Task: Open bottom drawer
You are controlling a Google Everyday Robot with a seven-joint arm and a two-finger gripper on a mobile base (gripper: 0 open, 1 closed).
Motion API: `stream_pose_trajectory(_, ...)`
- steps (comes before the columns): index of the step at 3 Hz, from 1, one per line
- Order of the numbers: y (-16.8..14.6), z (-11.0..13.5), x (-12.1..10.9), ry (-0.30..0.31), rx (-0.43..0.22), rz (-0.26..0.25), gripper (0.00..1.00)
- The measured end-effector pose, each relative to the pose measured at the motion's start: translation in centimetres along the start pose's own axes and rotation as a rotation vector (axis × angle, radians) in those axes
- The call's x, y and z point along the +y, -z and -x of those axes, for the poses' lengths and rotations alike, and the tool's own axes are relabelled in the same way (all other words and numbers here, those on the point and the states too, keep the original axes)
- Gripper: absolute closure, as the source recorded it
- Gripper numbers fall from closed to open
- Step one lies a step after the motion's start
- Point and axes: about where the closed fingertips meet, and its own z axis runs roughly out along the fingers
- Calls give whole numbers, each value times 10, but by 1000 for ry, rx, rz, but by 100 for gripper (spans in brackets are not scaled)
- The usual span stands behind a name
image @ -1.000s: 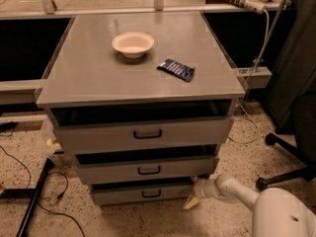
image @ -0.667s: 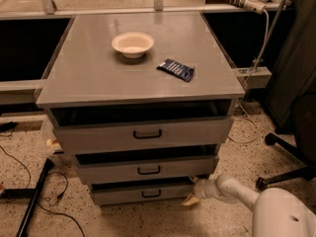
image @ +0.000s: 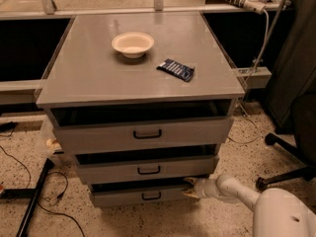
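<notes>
Desk (image: 98,78), grey metal, fills most of the view w/ three drawers stacked under its front edge. Top drawer (image: 98,138) is the widest, the middle drawer (image: 108,172) is narrower, and the bottom drawer (image: 118,197) is the narrowest and lowest, just above the floor, w/ a dark gap above its front. White arm (image: 237,191) reaches in low from the right, below the desk's front-right corner. Cream bowl (image: 132,44) sits upright on the desktop, toward the back edge, approx. centre. Dark blue packet (image: 176,69) lies flat near the bowl, toward the right edge. Gripper (image: 188,188) is at the right end of the bottom drawer's front, tips apart; contact w/ the drawer can't be told. Small black handle (image: 151,196) at that front's centre is untouched.
</notes>
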Motion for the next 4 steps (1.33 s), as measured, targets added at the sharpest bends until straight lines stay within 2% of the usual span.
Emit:
stream_pose_trajectory(1, 3, 3, -1, 1, 0, 0, 89)
stream_pose_trajectory(2, 24, 5, 9, 40, -13, 26, 100)
stream_pose_trajectory(3, 27, 7, 9, 40, -13, 26, 100)
stream_pose_trajectory(4, 26, 7, 9, 40, -13, 26, 81)
